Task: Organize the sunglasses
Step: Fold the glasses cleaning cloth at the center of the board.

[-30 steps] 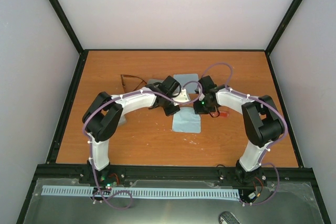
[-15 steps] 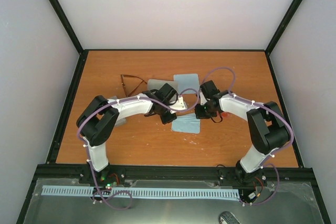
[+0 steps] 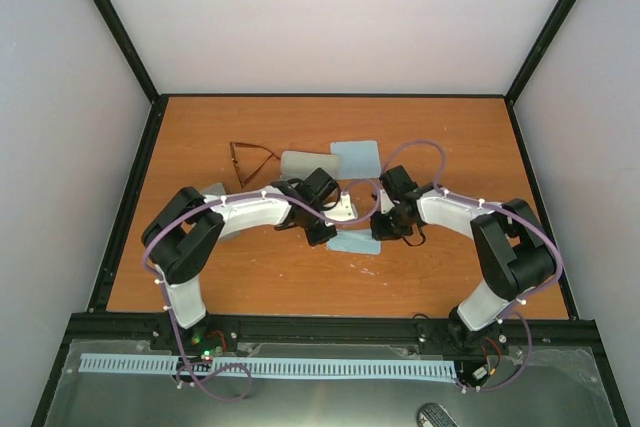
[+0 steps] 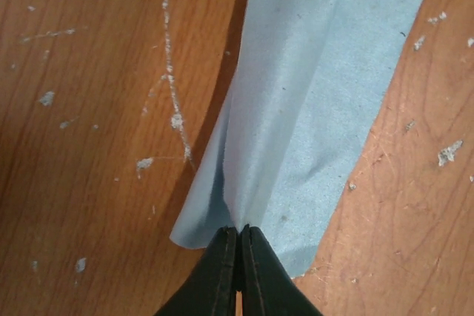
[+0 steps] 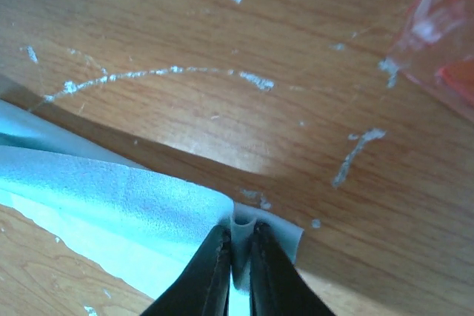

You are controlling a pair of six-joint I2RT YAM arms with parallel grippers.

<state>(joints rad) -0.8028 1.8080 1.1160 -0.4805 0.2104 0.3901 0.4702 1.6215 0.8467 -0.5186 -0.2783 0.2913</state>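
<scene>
From above, the left gripper [image 3: 322, 235] and right gripper [image 3: 384, 231] hold opposite ends of a light blue cloth [image 3: 354, 243]; the brown sunglasses [image 3: 250, 157] lie well apart, near the grey case [image 3: 310, 164]. In the left wrist view, the fingers [image 4: 221, 279] are pinched on a fold. In the right wrist view, fingers [image 5: 213, 275] pinch the edge, red-orange sunglasses [image 5: 444, 42] nearby. Better to lift both ends evenly, I think.

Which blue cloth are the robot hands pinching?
The nearer blue cloth, held between the left gripper and right gripper. The other blue cloth lies flat farther back, beside the grey case, untouched.
</scene>
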